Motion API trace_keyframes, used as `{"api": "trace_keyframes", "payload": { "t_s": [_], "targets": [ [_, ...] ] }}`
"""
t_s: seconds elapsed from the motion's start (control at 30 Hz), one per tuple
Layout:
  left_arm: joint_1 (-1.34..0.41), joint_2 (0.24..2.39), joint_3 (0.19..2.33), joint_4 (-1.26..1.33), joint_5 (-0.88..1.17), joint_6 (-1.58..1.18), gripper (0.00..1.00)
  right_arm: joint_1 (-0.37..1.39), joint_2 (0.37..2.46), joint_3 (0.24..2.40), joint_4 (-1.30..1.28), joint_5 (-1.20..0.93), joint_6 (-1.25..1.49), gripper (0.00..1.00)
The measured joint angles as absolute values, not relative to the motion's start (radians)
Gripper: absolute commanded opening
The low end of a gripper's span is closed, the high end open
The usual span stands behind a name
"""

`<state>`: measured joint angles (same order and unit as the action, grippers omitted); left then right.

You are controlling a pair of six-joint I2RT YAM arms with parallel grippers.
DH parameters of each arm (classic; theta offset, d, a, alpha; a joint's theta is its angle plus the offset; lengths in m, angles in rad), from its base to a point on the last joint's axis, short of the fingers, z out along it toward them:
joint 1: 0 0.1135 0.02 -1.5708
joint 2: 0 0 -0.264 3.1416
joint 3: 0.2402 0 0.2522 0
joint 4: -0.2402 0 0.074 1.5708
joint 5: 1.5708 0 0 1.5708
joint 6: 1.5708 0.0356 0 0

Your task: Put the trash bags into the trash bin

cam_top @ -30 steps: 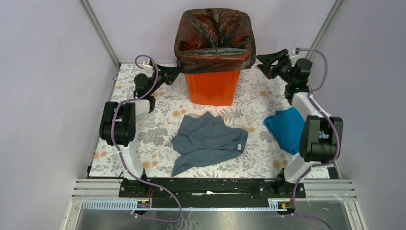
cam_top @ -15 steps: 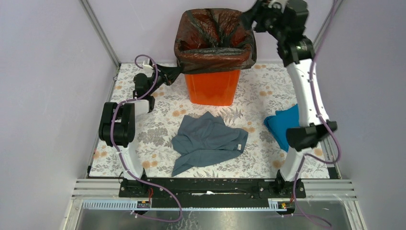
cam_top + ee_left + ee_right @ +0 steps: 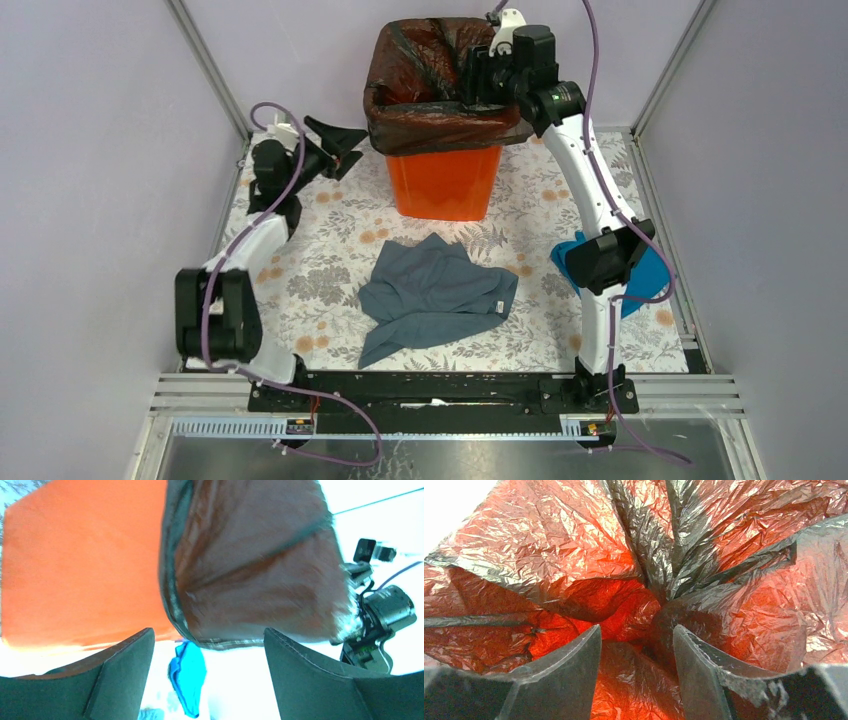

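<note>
One trash bag sits in the one trash bin. It lines the inside, and its mouth is folded out over the rim and hangs down the upper part of the outer walls. The bag is thin, glossy black plastic, finely crinkled. It looks brownish-red where the orange shows through, with dark pleats running together toward the middle of the inside. The bin is bright orange and tapered, and stands at the far middle of the worktop.

There are two arms. The right claw hangs over the bin's opening on its right side, pointing mostly sideways, to the left across the opening; its fingers are spread with nothing between them. The left claw is just beside the bin's left wall at the height of the bag's overhang. It is also spread, and it touches neither bag nor bin.

Two cloths lie on the worktop: a rumpled grey cloth near the middle, and a blue cloth to the right, partly behind the right arm.

The worktop has a pale floral pattern. Plain lilac walls with metal corner posts close it in.
</note>
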<state>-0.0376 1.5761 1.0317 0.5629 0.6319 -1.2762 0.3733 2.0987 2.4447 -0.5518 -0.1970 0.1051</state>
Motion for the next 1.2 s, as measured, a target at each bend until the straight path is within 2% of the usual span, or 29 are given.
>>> {"api": "trace_keyframes", "payload": {
  "t_s": [0.13,0.27,0.4,0.47,0.63,0.87,1.2],
  "targets": [
    [-0.030,1.383,0.954,0.425,0.582,-1.155,0.95,0.374,2.085,2.434,-0.550,-0.194,0.116,0.67],
    [-0.031,1.230,0.902,0.271,0.547,-1.059,0.99,0.377,2.042,2.415,-0.548,-0.194,0.130,0.77],
    [-0.072,1.181,1.016,0.093,0.447,-0.918,0.99,0.377,1.959,2.349,-0.543,-0.191,0.148,0.96],
    [-0.099,1.190,1.106,0.046,0.385,-0.867,0.99,0.377,1.893,2.282,-0.528,-0.178,0.155,0.99],
    [-0.151,1.288,1.339,0.027,0.251,-0.789,0.99,0.377,1.720,2.111,-0.478,-0.155,0.162,1.00],
    [-0.222,1.589,1.676,-0.070,0.140,-0.657,0.98,0.377,1.552,1.961,-0.426,-0.144,0.163,1.00],
    [-0.258,1.882,2.059,-0.285,0.060,-0.508,0.77,0.377,1.487,1.858,-0.410,-0.116,0.131,1.00]
  ]
}}
